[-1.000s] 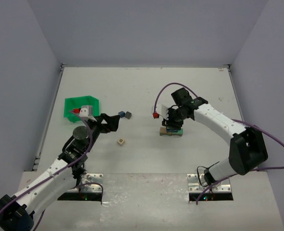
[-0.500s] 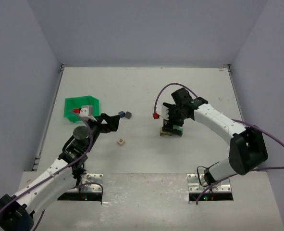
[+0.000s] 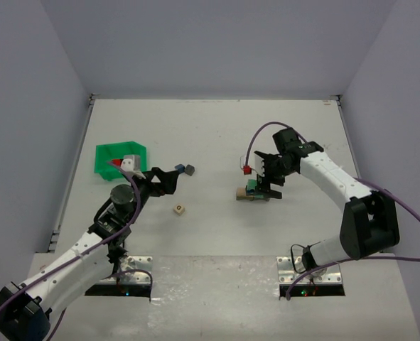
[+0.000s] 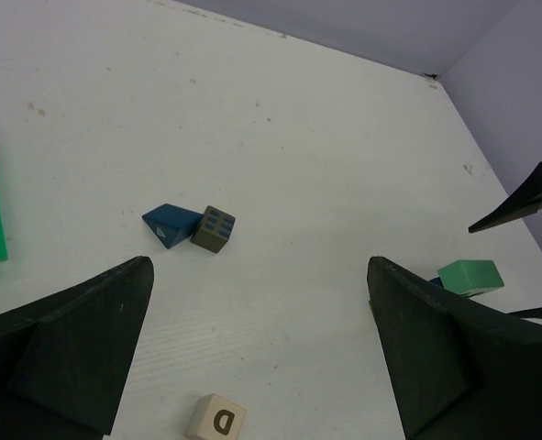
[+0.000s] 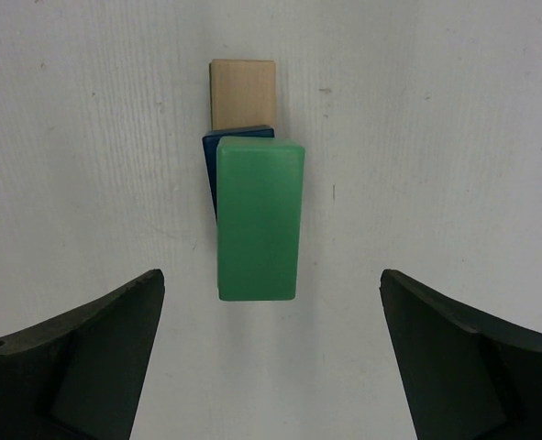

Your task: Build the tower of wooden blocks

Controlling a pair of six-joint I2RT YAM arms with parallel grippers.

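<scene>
Across the white tabletop point(image 3: 217, 128) the two arms reach in from the near edge, the left toward the left half and the right toward the middle. At far left sits a green bin point(image 3: 121, 158), partly hidden by the left wrist.

Near the middle stands the wood block tower point(image 3: 252, 192), a low stack. From the right wrist, its green block point(image 5: 258, 220) lies on top. A dark blue piece point(image 5: 212, 165) peeks out slightly askew under the green block's left and far edges, and a tan block point(image 5: 243, 93) juts out beyond them. The right hand point(image 5: 271, 339) hangs over the stack, spread wide and empty, with both fingers apart from the blocks.

The left hand point(image 4: 261, 339) is also spread wide and holds nothing. Ahead of it a blue wedge point(image 4: 171, 223) touches a brown cube with blue dots point(image 4: 214, 228). A pale cube marked D point(image 4: 215, 419) lies nearer, between the fingers.
</scene>
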